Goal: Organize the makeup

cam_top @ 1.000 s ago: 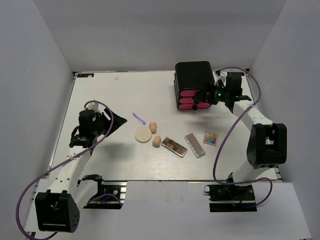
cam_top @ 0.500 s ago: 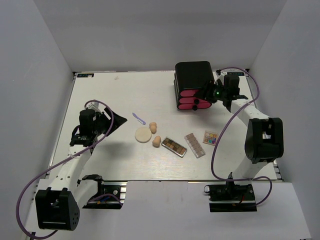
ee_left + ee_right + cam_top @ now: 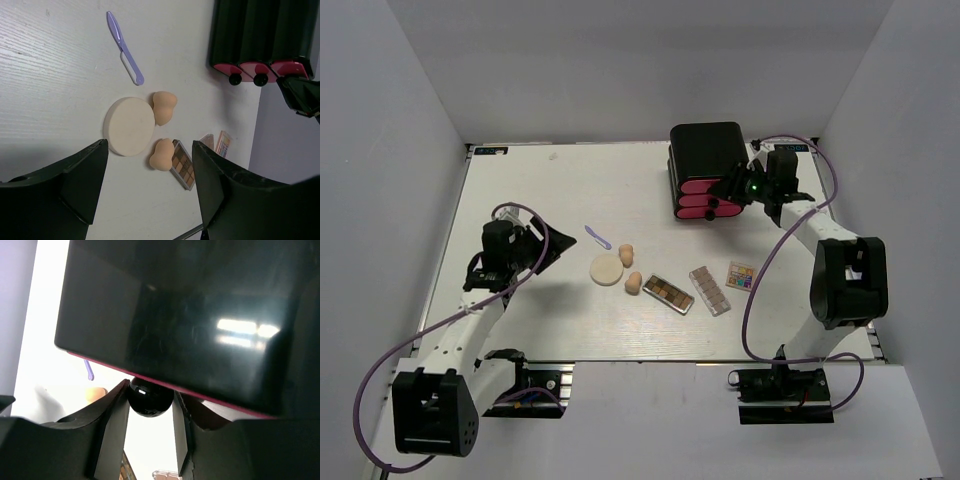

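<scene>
White plank tabletop [image 3: 570, 180] between pale grey walls [image 3: 620, 60], left end effector [image 3: 150, 147] released, right end effector [image 3: 149, 391] clenched on drawer knob [image 3: 149, 399]

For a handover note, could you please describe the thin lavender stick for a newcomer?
Find the black box with pink drawers at the far side of the white table, then the round cream puff near the table's middle. Just beyond the puff lies the lavender stick: the only thin, purple item there.
</scene>
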`<state>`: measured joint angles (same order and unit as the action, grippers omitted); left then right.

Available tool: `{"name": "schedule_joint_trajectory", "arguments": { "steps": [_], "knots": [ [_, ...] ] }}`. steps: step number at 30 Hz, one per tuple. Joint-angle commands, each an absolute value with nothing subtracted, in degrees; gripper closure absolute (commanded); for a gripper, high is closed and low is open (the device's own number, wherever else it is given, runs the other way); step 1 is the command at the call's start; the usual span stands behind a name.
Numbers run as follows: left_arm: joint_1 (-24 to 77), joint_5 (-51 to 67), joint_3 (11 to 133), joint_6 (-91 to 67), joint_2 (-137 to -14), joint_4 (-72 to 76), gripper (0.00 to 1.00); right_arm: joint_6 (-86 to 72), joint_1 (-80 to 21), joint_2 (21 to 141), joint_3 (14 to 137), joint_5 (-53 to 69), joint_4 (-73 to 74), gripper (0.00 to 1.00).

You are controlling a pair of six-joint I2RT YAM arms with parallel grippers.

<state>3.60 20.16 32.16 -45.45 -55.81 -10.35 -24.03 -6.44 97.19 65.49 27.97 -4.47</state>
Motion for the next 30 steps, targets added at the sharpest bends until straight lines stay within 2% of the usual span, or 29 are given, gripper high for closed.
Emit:
{"name": "schedule_joint_trajectory", "arguments": {
  "steps": [1, 21, 28, 30],
  "knots": [
    [4.4, 20.0, 31.9, -46.6, -56.9, -8.2, 0.23, -23.1, -6.5, 92.8, 61.6, 29.4, -5.9, 0.76],
    [13.2, 13.7, 39.5, -49.5, -74.3, -2.3, 0.23, -23.6, -6.5, 81.4, 50.2, 29.4, -2.4, 0.77],
    [17.1, 8.2, 43.8, -50.4, -80.0, -4.2, 0.23, -23.6, -6.5, 79.4, 48.3, 29.1, -1.7, 0.76],
    [17.9, 5.6, 45.0, -50.3, -80.7, -4.5, 0.23, -23.6, -6.5, 79.3, 48.2, 28.8, -2.1, 0.73]
  ]
}}
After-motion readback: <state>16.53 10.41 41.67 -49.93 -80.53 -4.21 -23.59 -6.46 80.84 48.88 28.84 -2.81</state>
